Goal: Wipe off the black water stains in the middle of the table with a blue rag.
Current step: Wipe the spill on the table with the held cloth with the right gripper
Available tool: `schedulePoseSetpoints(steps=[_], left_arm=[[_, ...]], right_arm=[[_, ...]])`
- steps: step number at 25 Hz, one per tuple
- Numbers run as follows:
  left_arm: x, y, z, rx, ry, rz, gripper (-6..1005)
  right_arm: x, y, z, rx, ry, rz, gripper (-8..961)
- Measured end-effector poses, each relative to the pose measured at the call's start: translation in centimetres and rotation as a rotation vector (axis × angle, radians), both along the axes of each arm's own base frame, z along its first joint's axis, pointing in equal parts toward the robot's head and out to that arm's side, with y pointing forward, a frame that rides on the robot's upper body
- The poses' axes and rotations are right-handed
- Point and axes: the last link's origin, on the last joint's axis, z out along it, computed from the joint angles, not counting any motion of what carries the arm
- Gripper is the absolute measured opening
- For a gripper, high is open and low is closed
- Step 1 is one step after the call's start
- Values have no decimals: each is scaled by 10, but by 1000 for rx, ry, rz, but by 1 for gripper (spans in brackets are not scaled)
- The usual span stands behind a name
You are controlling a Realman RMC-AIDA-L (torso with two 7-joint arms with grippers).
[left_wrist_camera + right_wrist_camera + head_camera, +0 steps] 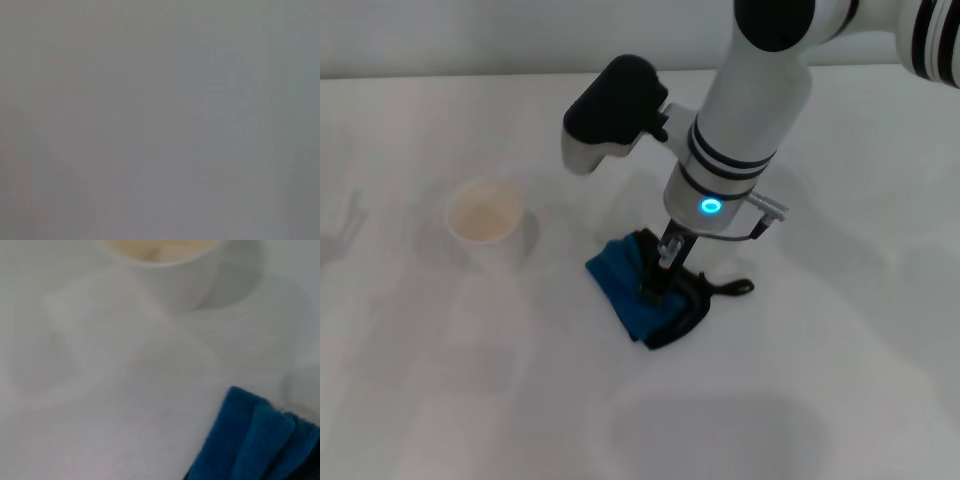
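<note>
No readable text, labels or numbers.

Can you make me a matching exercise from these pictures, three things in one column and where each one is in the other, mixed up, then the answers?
Column one:
1. paper cup
2. blue rag
3. right gripper

Column two:
A. lying crumpled on the table, near its middle
B. pointing down onto the rag
C. standing upright, on the robot's left of the rag

Right pairs: 1-C, 2-A, 3-B.
</note>
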Motion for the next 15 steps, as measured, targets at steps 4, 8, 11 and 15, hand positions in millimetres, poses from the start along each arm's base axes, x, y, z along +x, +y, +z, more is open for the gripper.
schedulePoseSetpoints(steps=[4,8,11,15], left_arm=[[-2,-1,1,3,5,3,887],[-1,-1,2,3,6,3,888],[-1,0,2,4,7,1,888],[-1,0,2,5,7,2,888]], right_arm=[[-9,-13,-1,-78,2,20,55],[-11,-20,-1,-116,6,23,55],[-5,-15,0,-77,-8,16,55],[4,3,7,59,-46,8,56]])
